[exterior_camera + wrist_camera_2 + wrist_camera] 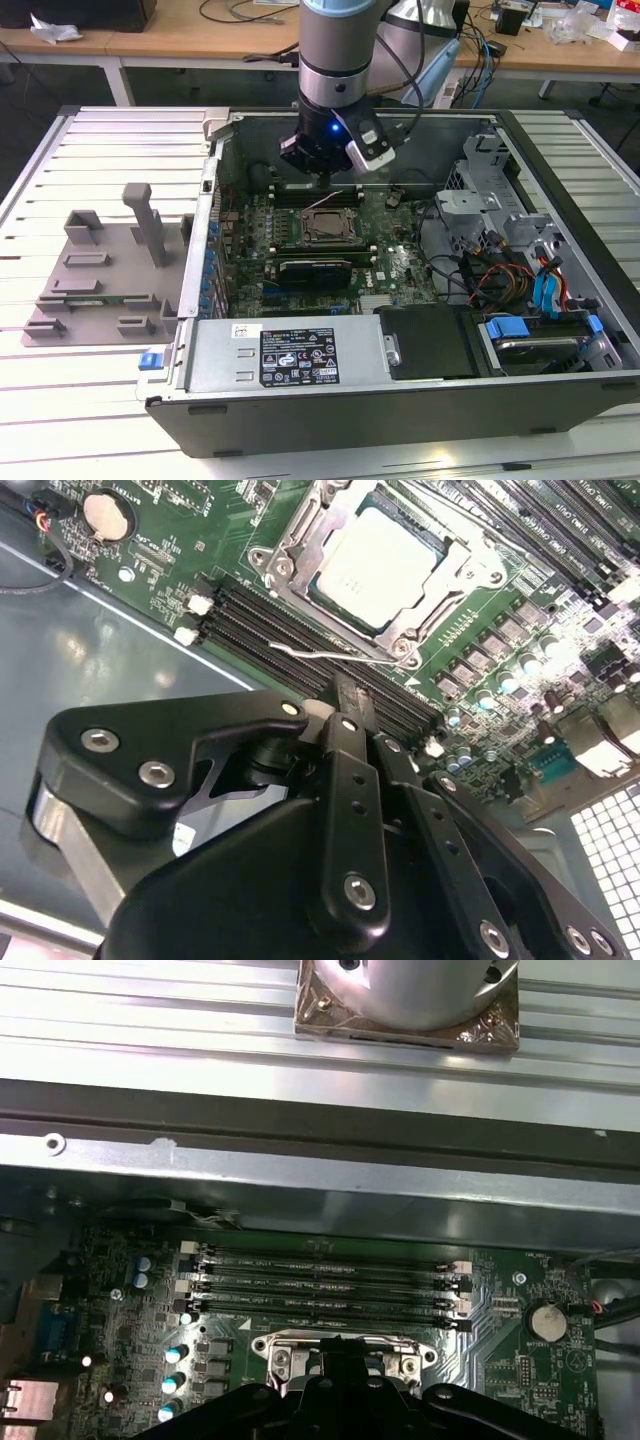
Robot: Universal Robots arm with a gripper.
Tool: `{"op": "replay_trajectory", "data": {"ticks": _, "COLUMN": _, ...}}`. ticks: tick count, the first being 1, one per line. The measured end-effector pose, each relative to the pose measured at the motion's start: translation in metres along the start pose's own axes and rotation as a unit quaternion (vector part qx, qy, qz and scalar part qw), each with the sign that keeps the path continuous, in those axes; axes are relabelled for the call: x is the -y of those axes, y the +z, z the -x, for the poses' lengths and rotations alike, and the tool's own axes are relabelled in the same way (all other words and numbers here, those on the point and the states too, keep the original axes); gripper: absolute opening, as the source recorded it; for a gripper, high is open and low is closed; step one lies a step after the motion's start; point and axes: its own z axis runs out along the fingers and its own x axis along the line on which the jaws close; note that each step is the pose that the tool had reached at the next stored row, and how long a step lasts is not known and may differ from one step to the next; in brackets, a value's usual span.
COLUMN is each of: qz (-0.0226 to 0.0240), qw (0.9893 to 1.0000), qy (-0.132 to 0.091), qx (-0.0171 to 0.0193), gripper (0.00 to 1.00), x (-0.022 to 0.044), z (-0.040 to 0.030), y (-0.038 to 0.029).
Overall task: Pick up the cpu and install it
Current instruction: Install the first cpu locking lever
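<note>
The cpu (378, 565), a flat silver square, lies in the motherboard socket inside the open computer case, ringed by the metal socket frame (285, 560). In the exterior view the socket (326, 226) is mid-board. My gripper (345, 692) hangs just above the memory slots beside the socket. Its black fingers are shut together with nothing between them, and their tips are close to the thin wire lever (318, 652) at the frame's edge. In the exterior view the gripper (325, 176) sits just behind the socket. The first wrist view has the fingers (345, 1365) over the frame.
A grey plastic tray (100, 270) with upright blocks lies on the slatted table at the exterior view's left. Case walls, the power supply (290, 355), a drive cage with blue tabs (540, 325) and loose cables (490, 275) ring the board. Memory slots (320, 1280) and a coin battery (107, 515) flank the socket.
</note>
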Motion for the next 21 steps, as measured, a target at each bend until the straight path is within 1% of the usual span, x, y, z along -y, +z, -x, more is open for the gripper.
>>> {"op": "replay_trajectory", "data": {"ticks": 4, "qz": -0.0008, "qw": 1.0, "qy": 0.002, "qx": 0.0005, "gripper": 0.11, "x": 0.0002, "z": 0.0, "y": 0.0011}}
{"op": "replay_trajectory", "data": {"ticks": 8, "qz": -0.0013, "qw": 1.0, "qy": 0.003, "qx": 0.0007, "gripper": 0.11, "x": 0.0007, "z": -0.0001, "y": 0.0036}}
{"op": "replay_trajectory", "data": {"ticks": 10, "qz": -0.0027, "qw": 1.0, "qy": 0.004, "qx": 0.0007, "gripper": 0.11, "x": 0.0011, "z": -0.0002, "y": 0.0052}}
{"op": "replay_trajectory", "data": {"ticks": 12, "qz": -0.0061, "qw": 1.0, "qy": 0.004, "qx": 0.0006, "gripper": 0.11, "x": 0.0015, "z": -0.0003, "y": 0.0073}}
{"op": "replay_trajectory", "data": {"ticks": 13, "qz": -0.0106, "qw": 0.9999, "qy": 0.005, "qx": 0.0004, "gripper": 0.11, "x": 0.0016, "z": -0.0003, "y": 0.0081}}
{"op": "replay_trajectory", "data": {"ticks": 14, "qz": -0.0128, "qw": 0.9999, "qy": 0.005, "qx": 0.0003, "gripper": 0.11, "x": 0.0018, "z": -0.0003, "y": 0.009}}
{"op": "replay_trajectory", "data": {"ticks": 16, "qz": -0.019, "qw": 0.9998, "qy": 0.005, "qx": 0.0, "gripper": 0.11, "x": 0.0019, "z": -0.0004, "y": 0.0103}}
{"op": "replay_trajectory", "data": {"ticks": 17, "qz": -0.0237, "qw": 0.9997, "qy": 0.006, "qx": -0.0002, "gripper": 0.11, "x": 0.0022, "z": -0.0004, "y": 0.0121}}
{"op": "replay_trajectory", "data": {"ticks": 18, "qz": -0.0245, "qw": 0.9997, "qy": 0.006, "qx": -0.0001, "gripper": 0.11, "x": 0.0024, "z": -0.0004, "y": 0.0131}}
{"op": "replay_trajectory", "data": {"ticks": 21, "qz": -0.0246, "qw": 0.9996, "qy": 0.01, "qx": 0.0005, "gripper": 0.11, "x": 0.0028, "z": -0.0005, "y": 0.0152}}
